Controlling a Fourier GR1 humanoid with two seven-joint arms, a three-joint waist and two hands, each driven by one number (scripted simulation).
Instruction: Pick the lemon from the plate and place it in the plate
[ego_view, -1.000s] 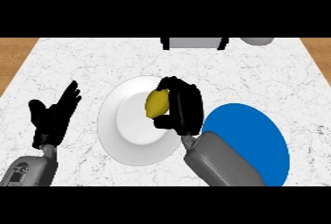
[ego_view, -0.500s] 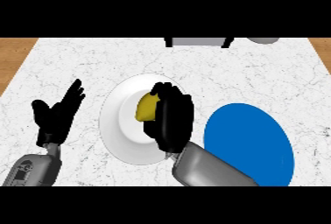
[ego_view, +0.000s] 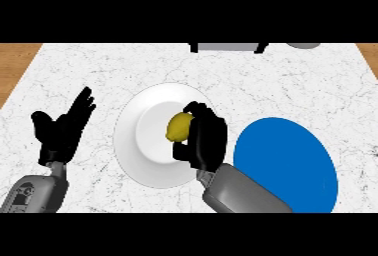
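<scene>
At the lower edge, two grey forearms come in: the left forearm at the view's left corner, the right forearm nearer the middle, angled up and left. The left hand stands open beside the white plate's left rim, fingers straight and spread, pointing away and holding nothing.

The right hand is over the right half of the white plate, curled round the lemon from its right side – fingers hooked over the fruit's far end, thumb under its near end. Only the lemon's left flank shows, yellow against the black palm. Its long axis runs mostly near to far, leaning a little, so the far tip points up and slightly right. It sits above the white plate's inner well; whether it touches the plate I cannot tell.

Just right of the hand lies the blue plate – apart from the white one, on the marbled worktop. At the far edge, a grey object is cut off by the view.
</scene>
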